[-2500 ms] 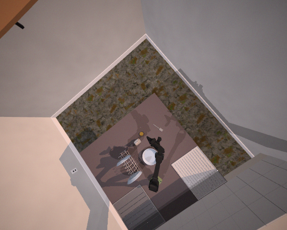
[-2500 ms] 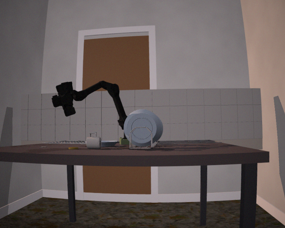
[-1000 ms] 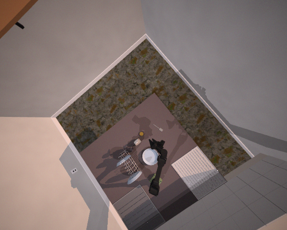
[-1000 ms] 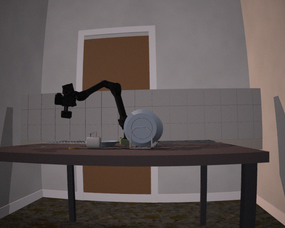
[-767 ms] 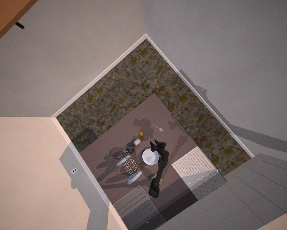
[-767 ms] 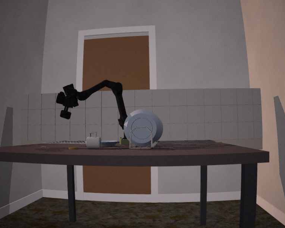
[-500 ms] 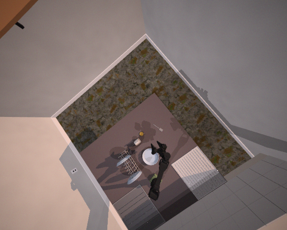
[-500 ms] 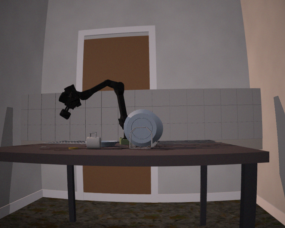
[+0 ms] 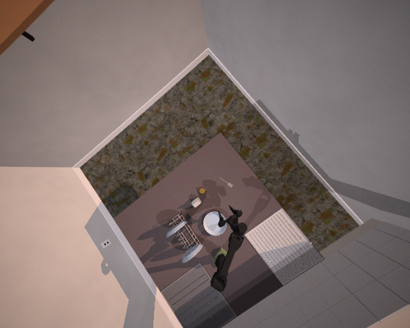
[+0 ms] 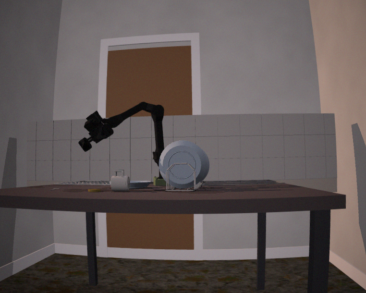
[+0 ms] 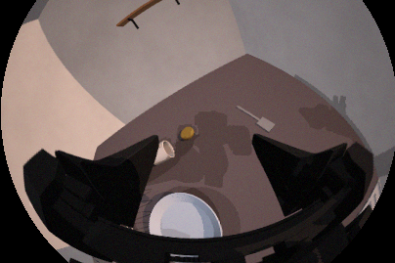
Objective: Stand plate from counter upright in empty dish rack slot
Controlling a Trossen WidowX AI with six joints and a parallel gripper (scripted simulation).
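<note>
The pale blue plate (image 9: 211,226) (image 10: 141,184) (image 11: 185,217) lies flat on the brown counter (image 9: 198,165) (image 10: 208,199) (image 11: 260,87), just right of the wire dish rack (image 9: 186,232) (image 10: 180,190). Two plates stand upright in the rack, one at each end (image 9: 175,230) (image 9: 192,254); in the side view they overlap as one disc (image 10: 186,157). The slots between them are empty. My gripper (image 9: 226,215) (image 10: 84,144) (image 11: 206,140) is open and empty. It hangs high above the counter, over the far edge of the lying plate, tilted downward.
A white mug (image 9: 195,201) (image 10: 119,183) (image 11: 165,150) lies beside the plate. A small yellow object (image 9: 202,191) (image 10: 94,189) (image 11: 188,131) and a spatula (image 9: 226,182) (image 11: 256,118) lie farther out. A white ribbed drain board (image 9: 283,240) and a dark hob (image 9: 195,292) flank the arm's base.
</note>
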